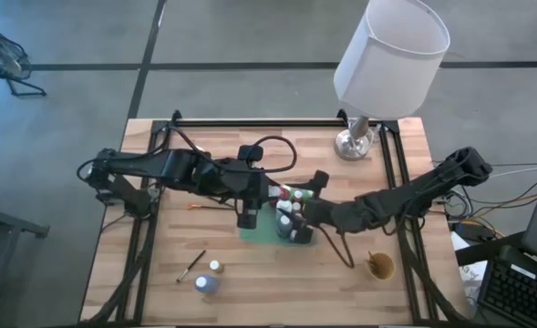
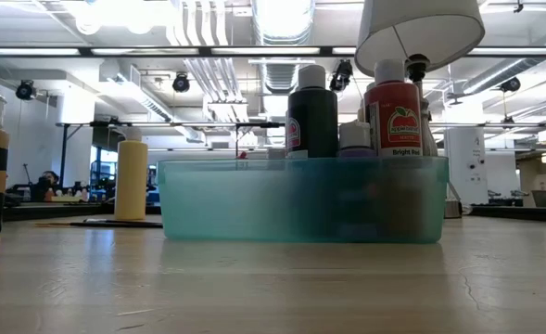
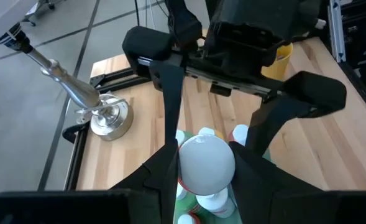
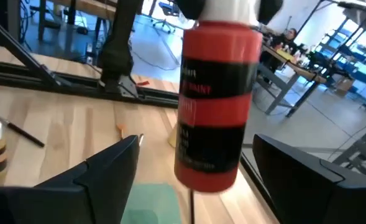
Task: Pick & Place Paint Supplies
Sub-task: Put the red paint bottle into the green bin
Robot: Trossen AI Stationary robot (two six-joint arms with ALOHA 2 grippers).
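at the middle of the table we found both arms meeting over a translucent teal bin (image 2: pixel 300 199), which sat on the bare wood. the left gripper (image 3: pixel 207 171) was pinching the white cap (image 3: pixel 206 163) of a red paint bottle (image 4: pixel 217 102), its two fingers (image 3: pixel 164 174) pressed against either side of the cap. the bottle hung upright below that grip, above the bin and clear of the wood. the right gripper (image 4: pixel 195 168) sat just beside the hanging bottle with its jaws spread wide; neither of its fingers (image 4: pixel 102 171) touched the bottle.

inside the bin we noted several bottles standing upright: a dark one with a white cap (image 2: pixel 311 111), a red one with an apple label (image 2: pixel 393 116), and a smaller pale-capped one (image 2: pixel 354 137) between them. from above, pale caps (image 1: pixel 288 208) showed close together at the bin, partly hidden by the grippers.

elsewhere on the table we recorded a grey bottle (image 1: pixel 206 284) near the front edge, a small yellow bottle (image 1: pixel 215 267) just beside it, and a dark-handled brush (image 1: pixel 191 265) lying near both. a second thin brush (image 1: pixel 209 207) lay under the left arm. a tall yellow bottle (image 2: pixel 131 178) stood left of the bin in the low view. a tan cup (image 1: pixel 379 266) stood well apart at the right front, and a lamp with a white shade (image 1: pixel 391 56) stood at the back right.
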